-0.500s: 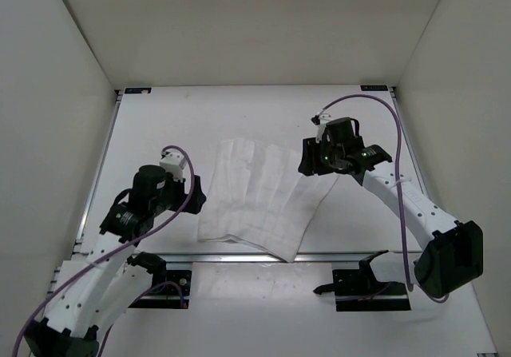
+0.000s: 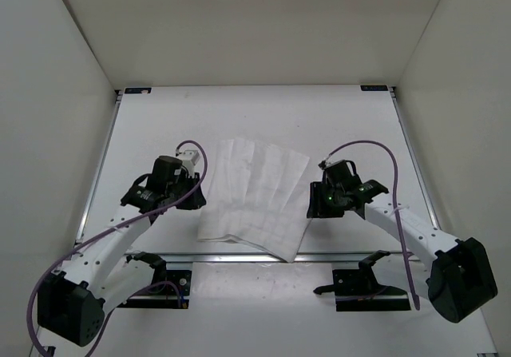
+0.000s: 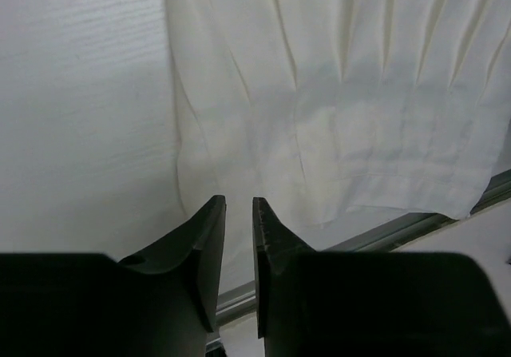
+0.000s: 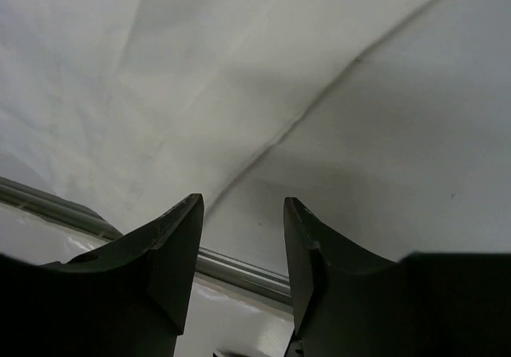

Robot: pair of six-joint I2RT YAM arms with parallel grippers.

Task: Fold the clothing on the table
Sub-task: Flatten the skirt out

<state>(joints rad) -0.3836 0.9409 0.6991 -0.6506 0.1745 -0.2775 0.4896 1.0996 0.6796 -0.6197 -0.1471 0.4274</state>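
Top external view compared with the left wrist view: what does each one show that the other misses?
Only the top view shows the whole clothing spread flat, the right gripper beside its right edge, and the white walls. Only the left wrist view shows the creases close up and the narrow empty gap in the left gripper. Both show the clothing, the table, its near metal rail and the left gripper.
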